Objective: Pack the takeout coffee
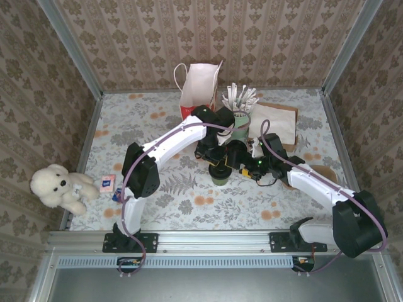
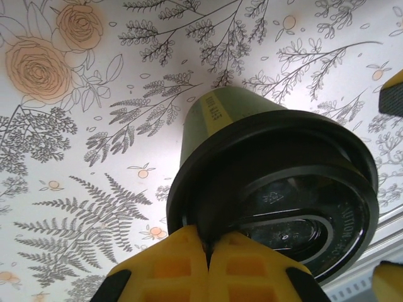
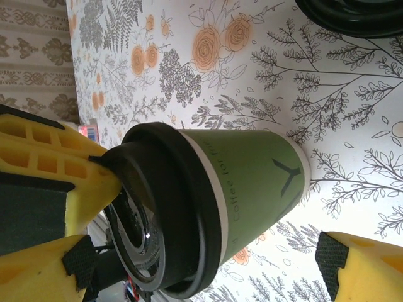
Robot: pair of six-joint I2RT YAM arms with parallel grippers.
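Observation:
The takeout coffee (image 1: pixel 220 177) is a green paper cup (image 3: pixel 258 179) with a black lid (image 2: pixel 283 189), standing on the floral table mid-scene. My left gripper (image 2: pixel 208 246) is shut, its yellow fingertips (image 3: pixel 94 182) pinching the lid's rim from above. In the top view the left gripper (image 1: pixel 214 157) sits over the cup. My right gripper (image 3: pixel 201 267) is open wide, with one finger on each side of the cup and a gap at the cup's base side. It reaches in from the right (image 1: pixel 244 162).
A white gift bag (image 1: pixel 200 88) stands open at the back. Beside it are a green cup with paper-wrapped sticks (image 1: pixel 239 113) and a flat brown bag (image 1: pixel 277 123). A flat black disc (image 3: pixel 352 12) lies near the cup. A teddy bear (image 1: pixel 60 187) and small packets (image 1: pixel 107 184) lie far left.

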